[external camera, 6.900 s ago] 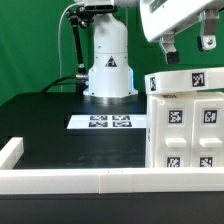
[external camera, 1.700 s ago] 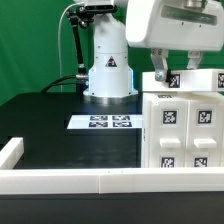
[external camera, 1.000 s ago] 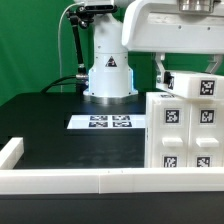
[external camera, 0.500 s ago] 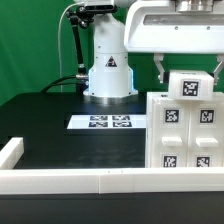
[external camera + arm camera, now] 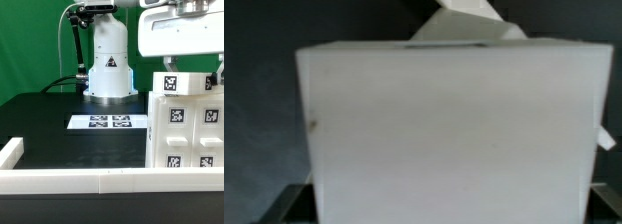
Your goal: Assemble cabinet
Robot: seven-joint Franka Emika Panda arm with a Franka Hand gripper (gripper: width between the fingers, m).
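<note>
Marker board (image 5: 110,122): flat on the black table (image 5: 60,135), four tags showing, lying below the gripper (image 5: 190,68) and off toward the exterior view's left of it, well apart from it.

White border rail (image 5: 70,180): runs along the table's near edge, far below the gripper, with a raised corner at the exterior view's left end.

Green backdrop (image 5: 30,45): behind the scene, level with the gripper and to the exterior view's left of it.
</note>
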